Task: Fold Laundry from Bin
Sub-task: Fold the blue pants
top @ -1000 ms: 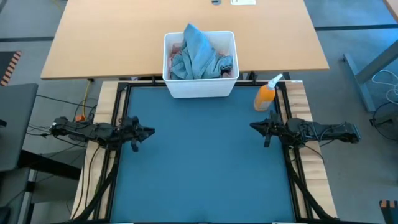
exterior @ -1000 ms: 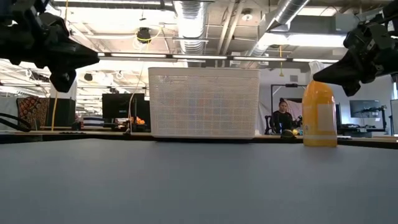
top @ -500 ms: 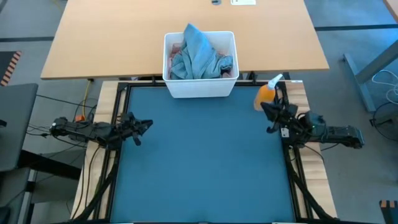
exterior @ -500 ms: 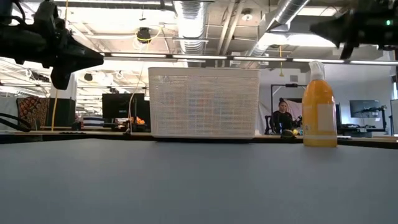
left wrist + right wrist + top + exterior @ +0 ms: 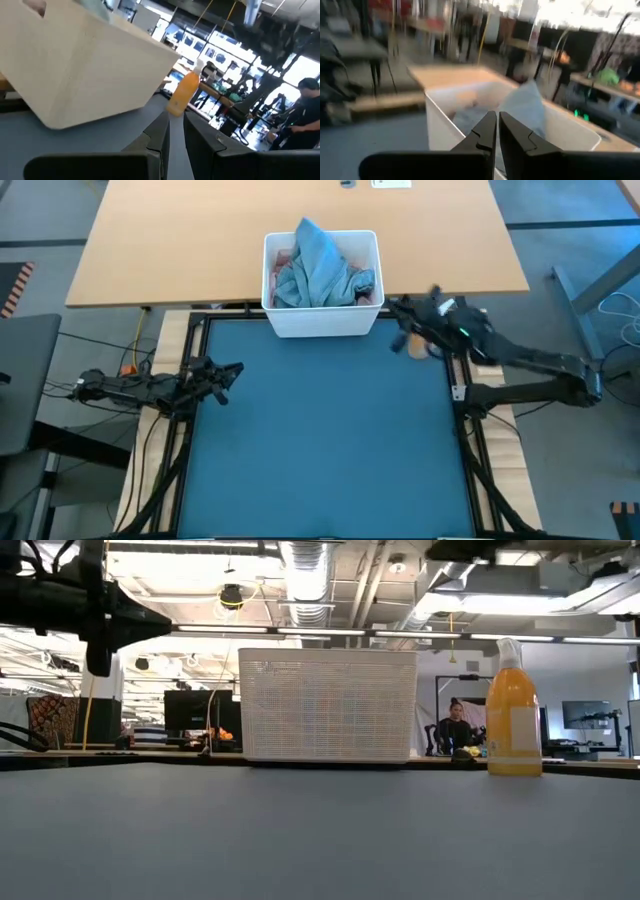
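Right gripper (image 5: pixel 397 308) swung binward, seemingly pressed together | bin (image 5: pixel 322 325) boxy plastic | denim (image 5: pixel 318 265) rumpled

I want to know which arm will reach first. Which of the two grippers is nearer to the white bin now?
The right gripper: it is beside the bin's right front corner, while the left gripper waits over the mat's left edge, farther away.
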Controlling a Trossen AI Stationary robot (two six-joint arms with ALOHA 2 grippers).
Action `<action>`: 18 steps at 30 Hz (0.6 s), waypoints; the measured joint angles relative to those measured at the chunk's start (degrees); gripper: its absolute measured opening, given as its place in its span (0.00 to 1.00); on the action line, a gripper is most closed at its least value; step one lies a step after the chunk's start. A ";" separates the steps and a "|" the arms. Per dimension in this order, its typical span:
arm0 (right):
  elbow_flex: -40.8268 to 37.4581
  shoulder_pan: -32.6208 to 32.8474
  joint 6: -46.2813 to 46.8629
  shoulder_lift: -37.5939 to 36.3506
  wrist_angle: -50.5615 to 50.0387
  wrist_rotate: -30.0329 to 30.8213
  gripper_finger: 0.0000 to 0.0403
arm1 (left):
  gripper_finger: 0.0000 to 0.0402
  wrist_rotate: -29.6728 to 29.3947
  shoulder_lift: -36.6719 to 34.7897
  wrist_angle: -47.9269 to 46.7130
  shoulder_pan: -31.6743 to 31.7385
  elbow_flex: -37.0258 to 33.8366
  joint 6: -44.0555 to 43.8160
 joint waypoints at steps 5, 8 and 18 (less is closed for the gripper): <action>20.51 -7.29 -0.02 17.54 -15.98 -10.03 0.15 | 0.11 5.01 4.17 -0.03 0.00 0.00 -0.47; 30.70 -10.16 -0.41 26.26 -22.66 -10.69 0.20 | 0.11 10.14 6.58 -0.05 0.00 0.02 -0.51; 51.43 -16.12 3.39 44.78 -34.34 -11.18 0.45 | 0.17 14.52 15.35 3.18 -0.02 0.02 3.30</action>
